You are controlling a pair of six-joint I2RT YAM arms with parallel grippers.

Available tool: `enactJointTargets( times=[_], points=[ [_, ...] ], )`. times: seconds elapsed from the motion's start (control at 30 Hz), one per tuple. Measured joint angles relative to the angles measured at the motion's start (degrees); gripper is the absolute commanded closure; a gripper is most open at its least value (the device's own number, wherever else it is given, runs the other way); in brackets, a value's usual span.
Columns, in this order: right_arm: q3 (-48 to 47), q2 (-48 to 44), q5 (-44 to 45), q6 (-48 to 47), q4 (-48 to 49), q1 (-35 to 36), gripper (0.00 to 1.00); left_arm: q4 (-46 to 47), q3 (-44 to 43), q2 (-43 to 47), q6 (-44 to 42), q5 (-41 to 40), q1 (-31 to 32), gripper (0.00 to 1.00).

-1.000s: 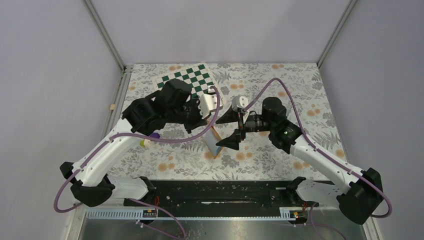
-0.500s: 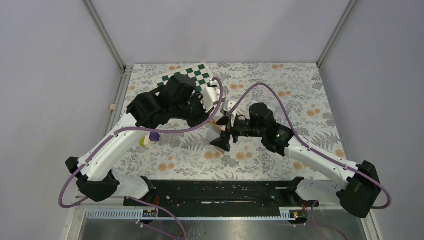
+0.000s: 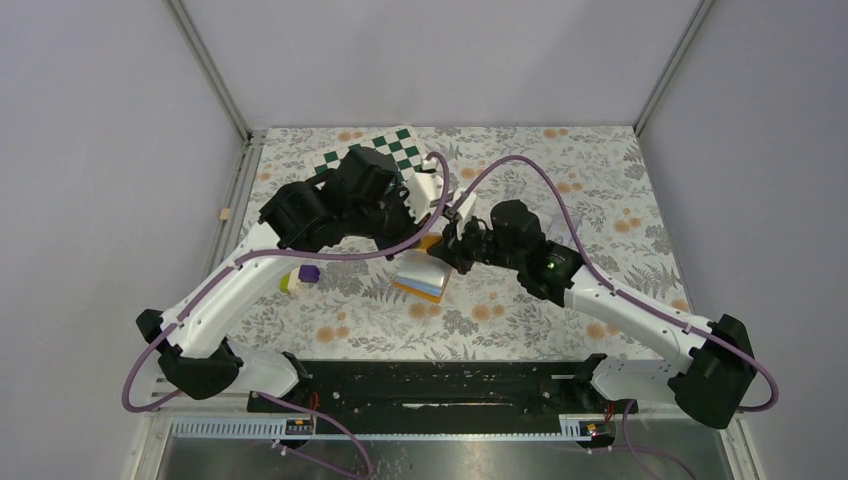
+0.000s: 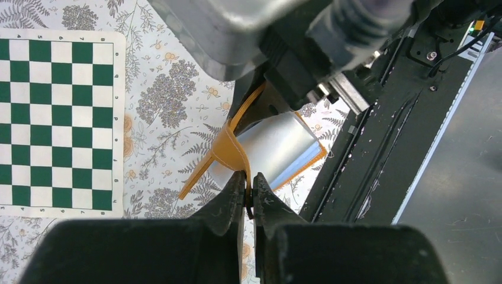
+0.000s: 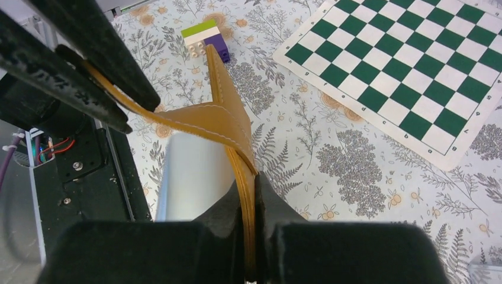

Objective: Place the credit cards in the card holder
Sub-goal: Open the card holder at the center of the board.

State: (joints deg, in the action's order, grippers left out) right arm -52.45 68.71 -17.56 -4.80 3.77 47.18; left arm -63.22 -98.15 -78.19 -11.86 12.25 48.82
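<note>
Pinching one orange flap of card holder (image 4: 228, 151) in left gripper (image 4: 248, 179), jaws clamped tight | clamping another flap in right gripper (image 5: 249, 183), likewise closed on it | holding it spread, light blue inside showing, over table (image 3: 600, 180) middle, nearward of chessboard (image 3: 395, 150)

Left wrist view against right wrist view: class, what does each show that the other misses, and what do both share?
Left wrist only: the right arm's blurred grey body overhead. Right wrist only: a small stack of green, white and purple blocks. Both: the flat orange folding card holder, pinched by the shut left gripper and right gripper, plus the green-and-white chessboard.
</note>
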Motion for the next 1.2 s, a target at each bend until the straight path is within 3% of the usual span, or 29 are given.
enactJointTargets(
  times=[0.1, 0.23, 0.27, 0.3, 0.43, 0.6, 0.8, 1.03, 1.2],
  points=[
    [-0.9, 0.3, 0.5, 0.6, -1.2, 0.0, 1.00, 0.2, 0.0, 0.0, 0.7, 0.0, 0.0, 0.60],
    [-0.9, 0.1, 3.0, 2.9, -3.1, 0.1, 1.00, 1.2, 0.5, 0.1, 3.9, 1.8, -1.0, 0.46],
    [-0.9, -0.2, 3.7, 3.8, -4.1, 0.0, 1.00, 1.9, 1.0, 0.2, 5.0, 3.0, -1.8, 0.23],
    [-0.9, -0.7, 4.1, 4.6, -5.2, 0.0, 1.00, 3.0, 2.1, 0.3, 6.6, 4.5, -3.2, 0.11],
    [-1.3, -2.6, 3.4, 7.8, -10.2, -1.1, 1.00, 8.9, 9.7, 2.7, 12.6, 8.0, -9.1, 0.02],
    [-1.6, -4.3, -2.8, 12.4, -14.3, -6.7, 1.00, 18.2, 23.1, 11.7, 21.4, 9.8, -15.3, 0.01],
    [0.4, -8.9, -12.9, 16.6, -14.7, -12.5, 1.00, 24.9, 29.4, 17.4, 29.0, 14.3, -21.8, 0.03],
    [0.6, -9.6, -25.7, 21.6, -13.3, -15.4, 1.00, 32.5, 41.0, 17.0, 36.7, 23.4, -22.0, 0.16],
    [0.6, -8.0, -31.5, 26.0, -10.4, -16.2, 1.00, 35.9, 43.9, 16.9, 39.8, 27.9, -21.4, 0.22]
  ],
)
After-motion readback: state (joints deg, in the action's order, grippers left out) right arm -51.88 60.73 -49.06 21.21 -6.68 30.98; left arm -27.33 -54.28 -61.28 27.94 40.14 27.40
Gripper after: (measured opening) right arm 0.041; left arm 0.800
